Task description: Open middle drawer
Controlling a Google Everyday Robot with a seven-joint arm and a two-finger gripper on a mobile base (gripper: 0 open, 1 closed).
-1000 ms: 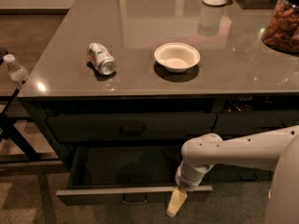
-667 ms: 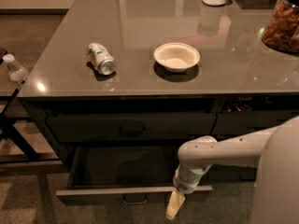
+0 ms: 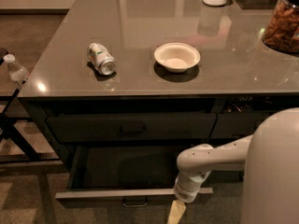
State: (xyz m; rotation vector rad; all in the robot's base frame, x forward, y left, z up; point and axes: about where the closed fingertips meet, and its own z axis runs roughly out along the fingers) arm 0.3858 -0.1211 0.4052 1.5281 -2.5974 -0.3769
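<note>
can (image 3: 101, 59) lying left of bowl (image 3: 177, 56) on the surface (image 3: 65, 78), middle drawer (image 3: 93, 196) sitting pulled out beneath, end effector (image 3: 177, 211) hanging before its front

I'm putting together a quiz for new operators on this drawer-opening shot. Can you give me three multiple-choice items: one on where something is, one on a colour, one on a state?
1. Where is the gripper?
A. Low, at the front of the pulled-out middle drawer, right of its handle
B. Gripping a chair leg
C. Inside a sink

2. What colour is the bowl?
A. Red
B. White
C. Blue

3. How does the can lie?
A. Upright
B. Crushed flat
C. On its side

Answers:
1 A: the gripper sits by that drawer's front edge.
2 B: the bowl is pale white all over.
3 C: the can lies lengthwise, one round end facing the camera.
</note>
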